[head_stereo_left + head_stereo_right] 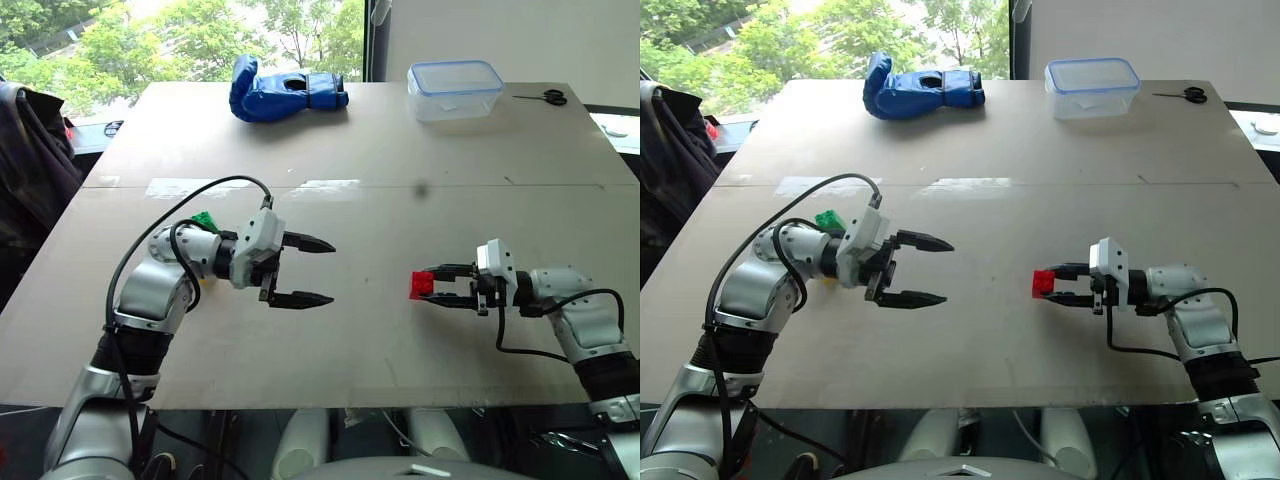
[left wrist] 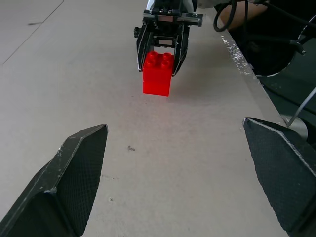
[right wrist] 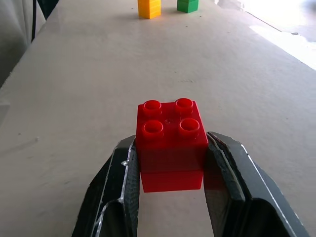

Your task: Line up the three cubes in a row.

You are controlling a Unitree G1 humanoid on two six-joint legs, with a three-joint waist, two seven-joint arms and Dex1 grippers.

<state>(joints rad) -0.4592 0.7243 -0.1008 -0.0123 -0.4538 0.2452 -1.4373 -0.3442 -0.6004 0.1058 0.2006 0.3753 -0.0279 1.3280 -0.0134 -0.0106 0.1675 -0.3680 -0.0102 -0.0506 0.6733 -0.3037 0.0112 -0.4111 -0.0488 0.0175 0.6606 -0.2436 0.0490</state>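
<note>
The red cube (image 3: 171,143) is clamped between the two black fingers of the right gripper (image 1: 437,285), studs upward, over the right part of the table (image 1: 400,150); whether its underside touches the board cannot be told. The right gripper is laid nearly level and is pointed toward the left gripper (image 1: 305,270). The left gripper is held near the middle-left of the table with its fingers spread wide and nothing between them, pointed toward the red cube across a stretch of bare board. The green cube (image 1: 205,221) is seen just behind the left forearm, partly hidden by it. In the right wrist view, the yellow cube (image 3: 149,8) and the green cube are seen standing close beside each other, a small gap between them, well apart from the red cube. At the far edge of the table, a blue boxing glove (image 1: 285,89) is laid left of centre, a clear lidded plastic container (image 1: 455,89) is set to its right, and a pair of scissors (image 1: 545,97) is laid beyond that.
</note>
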